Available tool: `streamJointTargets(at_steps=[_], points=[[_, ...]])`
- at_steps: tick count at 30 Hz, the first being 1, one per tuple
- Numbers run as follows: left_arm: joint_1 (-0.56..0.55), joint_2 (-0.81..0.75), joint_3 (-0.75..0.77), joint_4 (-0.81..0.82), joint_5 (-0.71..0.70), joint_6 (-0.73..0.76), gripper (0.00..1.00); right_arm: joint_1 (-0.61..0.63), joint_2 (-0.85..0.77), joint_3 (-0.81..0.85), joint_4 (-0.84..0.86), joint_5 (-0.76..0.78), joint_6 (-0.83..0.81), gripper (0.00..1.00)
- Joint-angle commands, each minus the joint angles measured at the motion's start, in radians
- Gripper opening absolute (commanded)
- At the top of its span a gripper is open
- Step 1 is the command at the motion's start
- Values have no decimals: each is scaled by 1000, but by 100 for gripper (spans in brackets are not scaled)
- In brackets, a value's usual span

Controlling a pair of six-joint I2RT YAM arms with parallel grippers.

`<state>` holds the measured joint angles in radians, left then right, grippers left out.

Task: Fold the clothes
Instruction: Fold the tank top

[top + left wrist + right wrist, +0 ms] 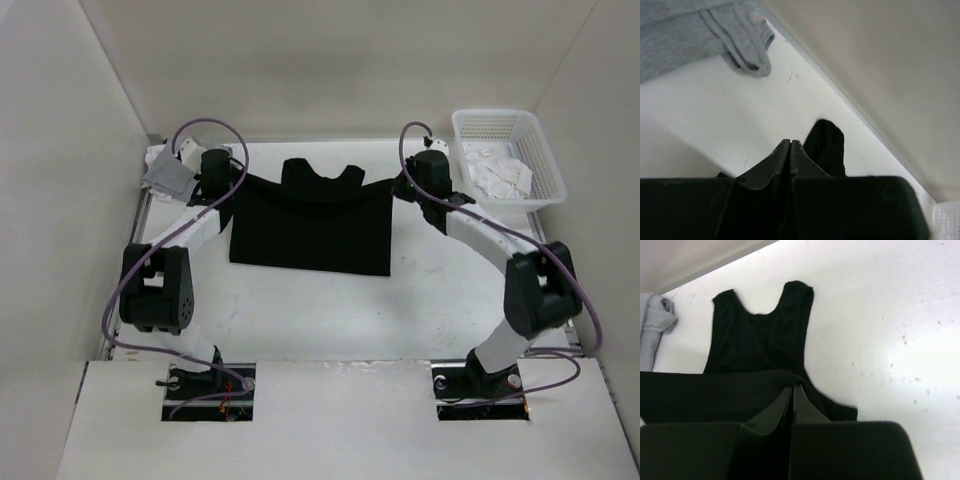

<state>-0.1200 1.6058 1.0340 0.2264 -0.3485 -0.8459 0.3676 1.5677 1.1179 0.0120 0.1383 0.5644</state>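
Observation:
The clothes (310, 235), a black sleeveless top, lie on the white table with the straps at the far end. A fold of the top is lifted and stretched in a curved band between my two grippers. My left gripper (230, 182) is shut at the band's left end; in its wrist view the shut gripper (790, 141) shows bare tips, with black fabric (826, 142) just to their right. My right gripper (406, 188) is shut at the right end. In the right wrist view the fabric edge (760, 335) runs across the shut gripper (793, 386).
A light grey garment (168, 172) lies bunched at the far left corner, also in the left wrist view (685, 40). A white mesh basket (548, 150) at the far right holds a white cloth (500, 172). Walls enclose the table on three sides.

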Motion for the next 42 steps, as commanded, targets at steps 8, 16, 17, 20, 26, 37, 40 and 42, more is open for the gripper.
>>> streamJointTargets(at_steps=[8, 16, 17, 20, 26, 37, 40, 42], points=[[44, 393, 351, 91, 40, 36, 13, -134, 440, 322, 137, -158, 98, 6], [-20, 105, -9, 229, 10, 57, 40, -123, 258, 88, 198, -106, 126, 55], [-42, 51, -84, 244, -4, 60, 40, -103, 215, 30, 212, -94, 129, 55], [-76, -84, -303, 248, -18, 33, 35, -37, 91, -152, 269, -51, 132, 35], [35, -279, -590, 185, 81, -57, 30, 104, -67, -441, 324, -14, 178, 7], [158, -225, -650, 189, 261, -68, 39, 198, -186, -682, 396, 78, 307, 42], [153, -187, -640, 200, 253, -77, 36, 184, -173, -695, 421, 49, 322, 41], [148, -162, -629, 200, 237, -82, 32, 172, -164, -688, 416, 41, 333, 42]])
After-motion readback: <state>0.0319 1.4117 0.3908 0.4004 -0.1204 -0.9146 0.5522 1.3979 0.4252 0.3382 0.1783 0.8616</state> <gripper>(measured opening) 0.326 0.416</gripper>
